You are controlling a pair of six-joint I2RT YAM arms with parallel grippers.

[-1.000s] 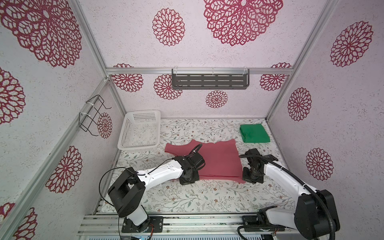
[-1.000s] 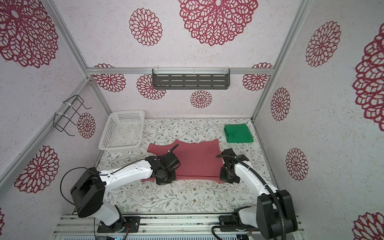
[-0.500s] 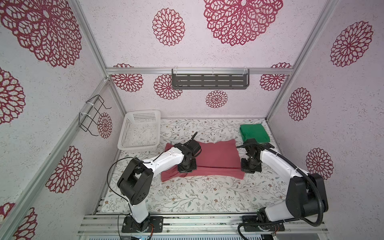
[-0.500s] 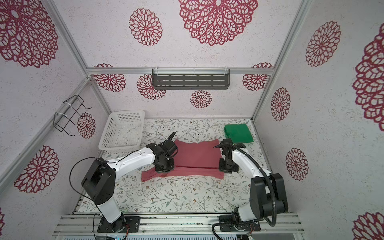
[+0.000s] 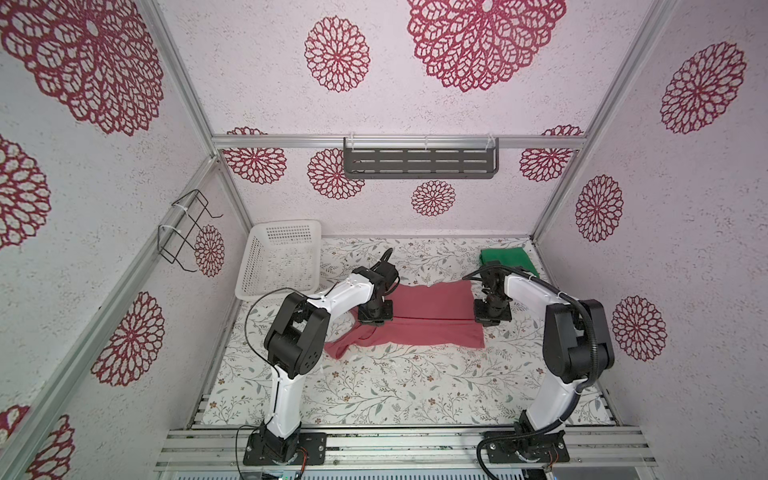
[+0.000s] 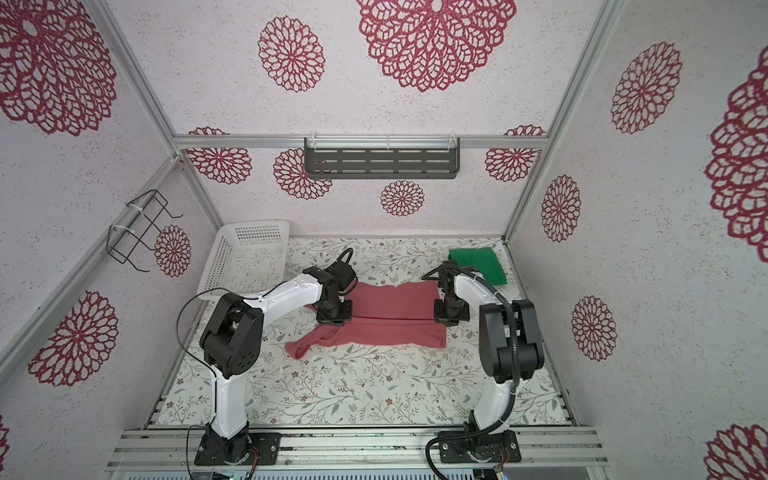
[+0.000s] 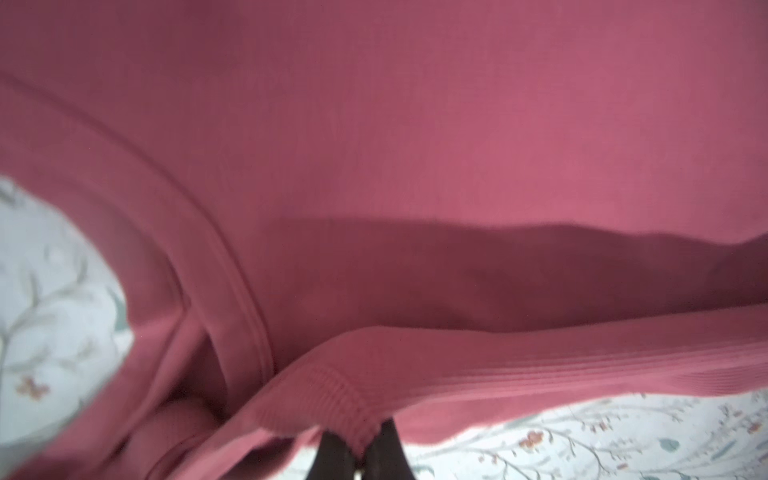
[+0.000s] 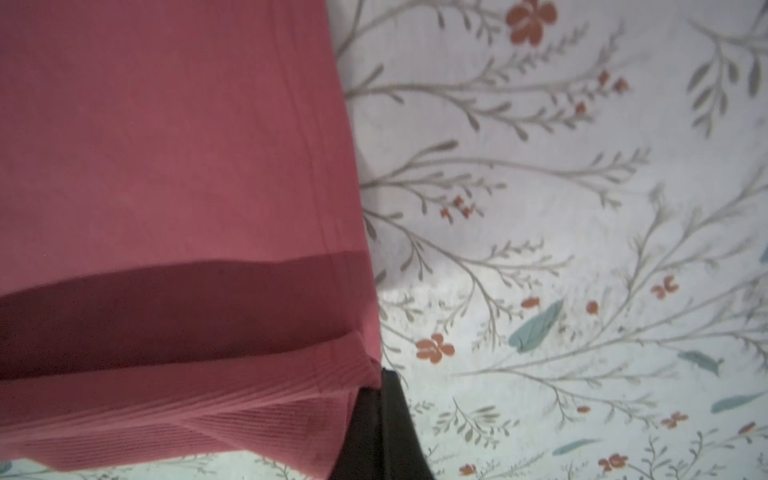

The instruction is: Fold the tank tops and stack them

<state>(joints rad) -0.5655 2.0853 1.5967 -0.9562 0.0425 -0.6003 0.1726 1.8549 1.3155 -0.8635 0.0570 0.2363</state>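
Note:
The dusty pink-red tank top (image 5: 432, 307) (image 6: 395, 305) lies across the middle of the table, its ribbed near side doubled back over the body. A strap end (image 5: 338, 347) trails at the front left. My left gripper (image 5: 375, 316) (image 6: 333, 316) (image 7: 360, 451) is shut on that side's edge, by the armhole. At the edge's other end, my right gripper (image 5: 492, 316) (image 6: 450, 316) (image 8: 376, 419) is shut on the hem. The green tank top (image 5: 507, 262) (image 6: 478, 259) sits folded at the back right, behind the right arm.
A white perforated basket (image 5: 282, 257) (image 6: 249, 257) stands at the back left, close to the left arm's elbow. A grey shelf (image 5: 419, 160) hangs on the back wall and a black wire rack (image 5: 187, 232) on the left wall. Flowered tablecloth (image 5: 395, 386) covers the front.
Both grippers have moved toward the back wall, carrying the pink-red top's near side up and over its body. The green top and the basket have not moved.

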